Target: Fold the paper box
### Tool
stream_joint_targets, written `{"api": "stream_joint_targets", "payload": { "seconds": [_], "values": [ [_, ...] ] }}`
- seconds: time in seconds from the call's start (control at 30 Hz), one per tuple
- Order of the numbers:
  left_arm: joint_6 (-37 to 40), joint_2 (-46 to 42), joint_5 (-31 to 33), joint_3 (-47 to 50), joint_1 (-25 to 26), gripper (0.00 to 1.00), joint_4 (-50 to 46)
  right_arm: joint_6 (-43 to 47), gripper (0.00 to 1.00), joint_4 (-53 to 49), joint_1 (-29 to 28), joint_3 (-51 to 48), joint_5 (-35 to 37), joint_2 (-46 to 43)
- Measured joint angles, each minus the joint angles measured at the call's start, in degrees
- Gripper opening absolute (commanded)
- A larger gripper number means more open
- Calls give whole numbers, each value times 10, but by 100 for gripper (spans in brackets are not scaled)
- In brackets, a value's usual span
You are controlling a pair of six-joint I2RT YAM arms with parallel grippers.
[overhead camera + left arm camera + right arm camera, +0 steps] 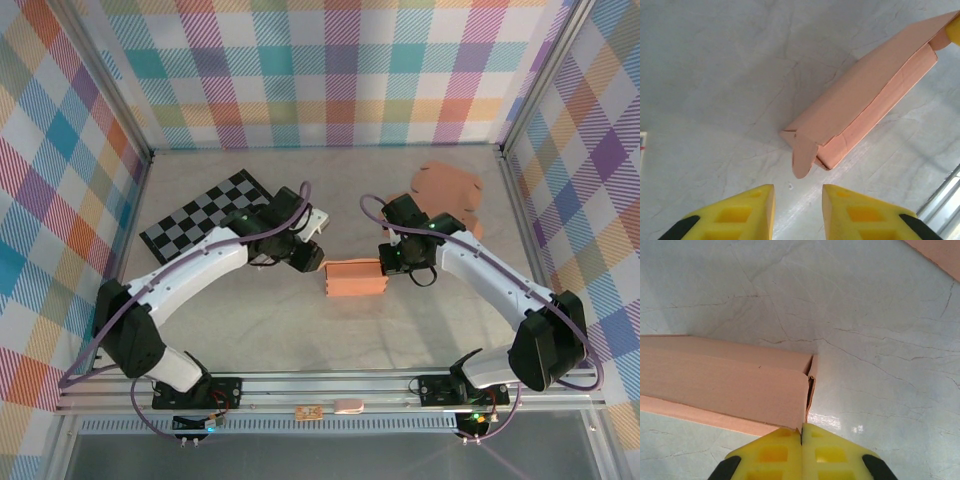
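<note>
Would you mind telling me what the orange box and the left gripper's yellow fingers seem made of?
Paper box: thin matte cardboard or stiff paper, judging by its sharp creases and curled end flap. Yellow fingers of the left gripper: probably matte moulded or printed plastic, given their recessed pockets.

Box (356,278) on table (300,340), between left gripper (312,262) and right gripper (388,268) (mat (205,227) behind-left, blanks (450,190) behind-right).

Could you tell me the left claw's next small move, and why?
Probably ease the left claw forward to press the end flap into the paper box: the flap juts out, the claw is empty, and the shut right claw sits at the other end.
</note>
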State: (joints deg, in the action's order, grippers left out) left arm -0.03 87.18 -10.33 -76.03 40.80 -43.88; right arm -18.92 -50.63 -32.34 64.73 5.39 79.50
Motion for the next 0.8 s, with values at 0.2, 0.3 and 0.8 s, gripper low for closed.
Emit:
{"api": "stream_joint_targets", "payload": {
  "seconds": [0.2, 0.3, 0.8],
  "values": [
    [-8, 32, -26, -19, 0, 30, -12, -2, 3, 0, 0, 3, 2, 3],
    [-8, 37, -32, -19, 0, 30, -14, -3, 3, 0, 0, 3, 2, 3],
    [-2, 54, -32, -19, 8, 28, -10, -4, 2, -3, 0, 7, 2, 6]
  ]
}}
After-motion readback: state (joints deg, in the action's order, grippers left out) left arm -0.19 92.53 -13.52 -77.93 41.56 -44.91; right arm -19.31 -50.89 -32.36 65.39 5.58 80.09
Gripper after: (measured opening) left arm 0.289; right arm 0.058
